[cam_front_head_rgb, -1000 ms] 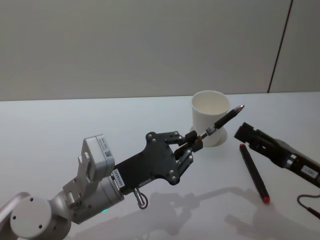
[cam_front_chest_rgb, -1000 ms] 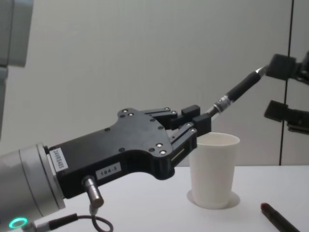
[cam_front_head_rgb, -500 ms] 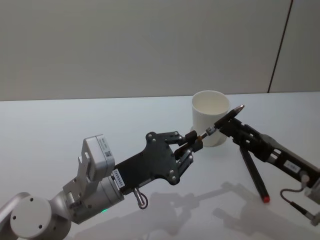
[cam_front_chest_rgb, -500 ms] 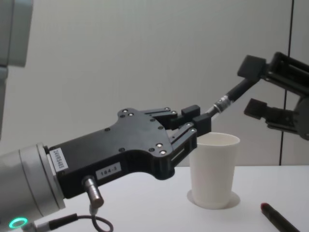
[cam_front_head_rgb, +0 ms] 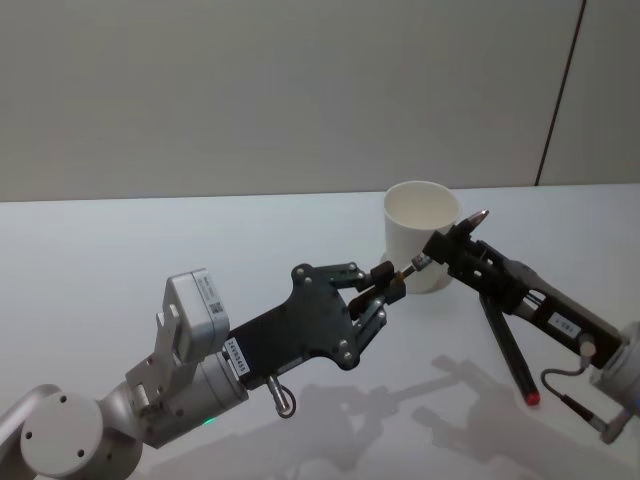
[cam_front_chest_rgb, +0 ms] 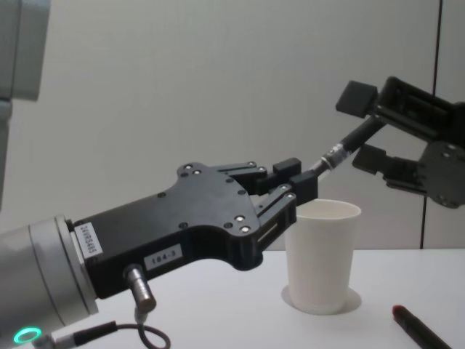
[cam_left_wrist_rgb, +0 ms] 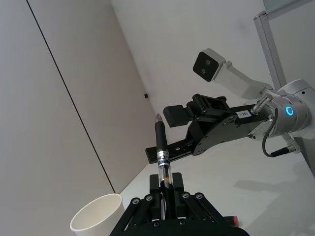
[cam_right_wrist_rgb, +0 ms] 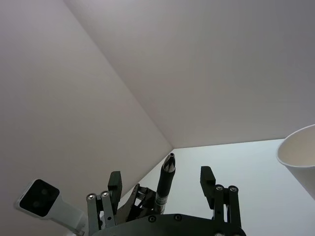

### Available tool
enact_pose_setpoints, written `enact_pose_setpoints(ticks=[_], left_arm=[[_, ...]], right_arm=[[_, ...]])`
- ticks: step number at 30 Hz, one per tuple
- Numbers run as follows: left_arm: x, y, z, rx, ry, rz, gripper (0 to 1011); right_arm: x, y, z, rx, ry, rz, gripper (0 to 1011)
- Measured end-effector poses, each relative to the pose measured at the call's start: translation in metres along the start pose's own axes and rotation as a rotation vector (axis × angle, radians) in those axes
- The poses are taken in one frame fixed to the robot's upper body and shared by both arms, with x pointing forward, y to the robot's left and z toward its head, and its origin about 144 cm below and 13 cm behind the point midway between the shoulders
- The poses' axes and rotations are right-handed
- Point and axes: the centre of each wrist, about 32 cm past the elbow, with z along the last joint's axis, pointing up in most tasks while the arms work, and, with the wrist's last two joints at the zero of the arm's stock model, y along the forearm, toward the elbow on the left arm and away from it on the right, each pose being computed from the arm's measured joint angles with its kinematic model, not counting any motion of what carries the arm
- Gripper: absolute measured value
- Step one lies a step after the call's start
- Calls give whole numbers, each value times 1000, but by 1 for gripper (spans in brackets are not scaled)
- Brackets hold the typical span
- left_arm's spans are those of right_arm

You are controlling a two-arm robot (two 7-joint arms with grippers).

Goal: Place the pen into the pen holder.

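Right now we see the left gripper (cam_front_head_rgb: 392,280) pinching the pen (cam_front_head_rgb: 422,260) by its lower end, with the barrel slanting up and away towards the robot's right. The right gripper (cam_front_head_rgb: 455,243) is spread wide, one finger on either side of the pen's upper part.

From the right wrist, the pen (cam_right_wrist_rgb: 165,183) stands between the two fingers (cam_right_wrist_rgb: 114,183) with open gaps on both sides, so nothing there is touching it. From the chest, the right gripper (cam_front_chest_rgb: 365,127) brackets the barrel from above and below, and we cannot tell how near the upper finger is to the tip.

The pen holder (cam_front_head_rgb: 400,240) stands upright on the white table (cam_front_head_rgb: 150,240) with its mouth unobstructed. The chest view alone shows height: the pen (cam_front_chest_rgb: 341,149) is wholly above the rolled rim of the pen holder (cam_front_chest_rgb: 323,254), and the left gripper (cam_front_chest_rgb: 294,182) is just beside that rim.

The head view adds a second pen (cam_front_head_rgb: 508,345) with a red end, lying flat to the right of the cup and under the right arm.
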Motion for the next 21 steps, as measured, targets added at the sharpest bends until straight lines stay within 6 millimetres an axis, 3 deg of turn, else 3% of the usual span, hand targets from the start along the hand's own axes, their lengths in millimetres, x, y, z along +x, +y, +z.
enact_pose_setpoints(ticks=[21], left_arm=[[0, 0, 0, 0, 0, 0, 150]], right_arm=[[-1, 7, -3, 18, -9, -14, 981]])
